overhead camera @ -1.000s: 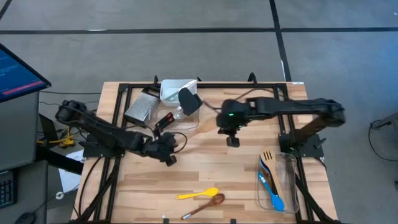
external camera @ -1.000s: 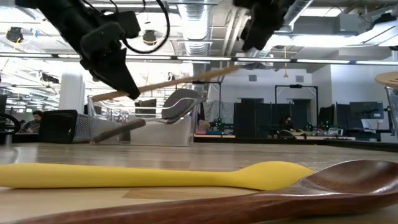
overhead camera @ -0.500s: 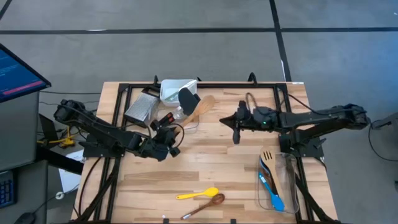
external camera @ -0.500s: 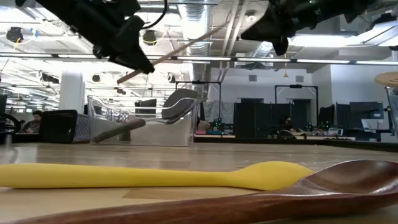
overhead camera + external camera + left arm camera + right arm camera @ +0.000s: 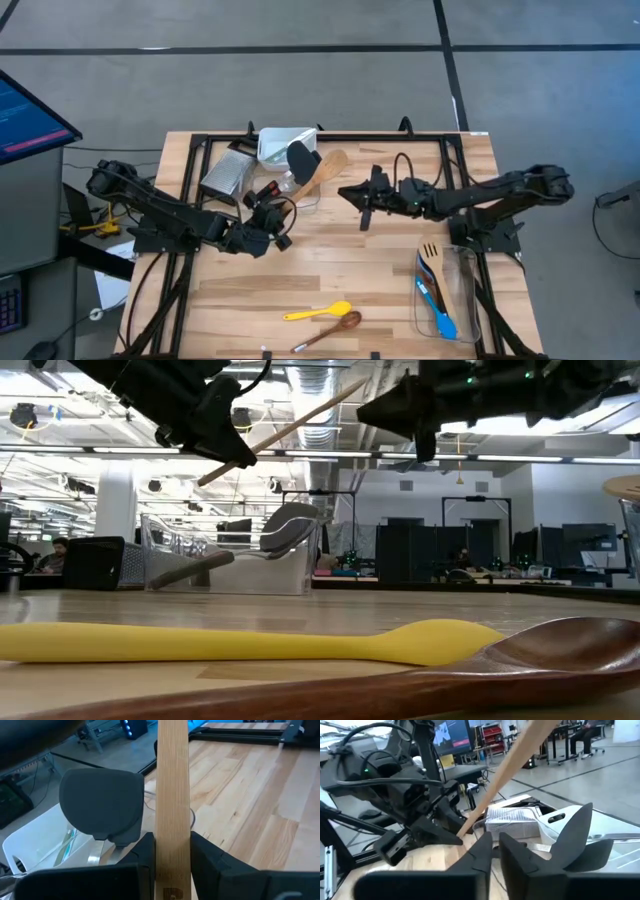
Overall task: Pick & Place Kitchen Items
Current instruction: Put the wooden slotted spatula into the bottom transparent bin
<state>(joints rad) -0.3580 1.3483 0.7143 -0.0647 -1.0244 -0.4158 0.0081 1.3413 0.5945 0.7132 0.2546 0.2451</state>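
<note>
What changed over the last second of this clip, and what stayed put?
The right gripper stayed roughly over the table's middle, rising a little and turning to point toward the left arm. The left gripper, shut on the wooden spoon, lifted it and tilted its head steeper, over the clear tub. The yellow spoon, dark wooden spoon and the right-hand tub's utensils did not move.

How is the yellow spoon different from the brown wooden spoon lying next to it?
The yellow spoon is bright yellow and looks like silicone; the brown wooden spoon is dark, glossy wood. In the high view the yellow spoon lies farther from the table's front edge; the wooden one lies nearer it. Both lie flat on the table, bowls close together.
</note>
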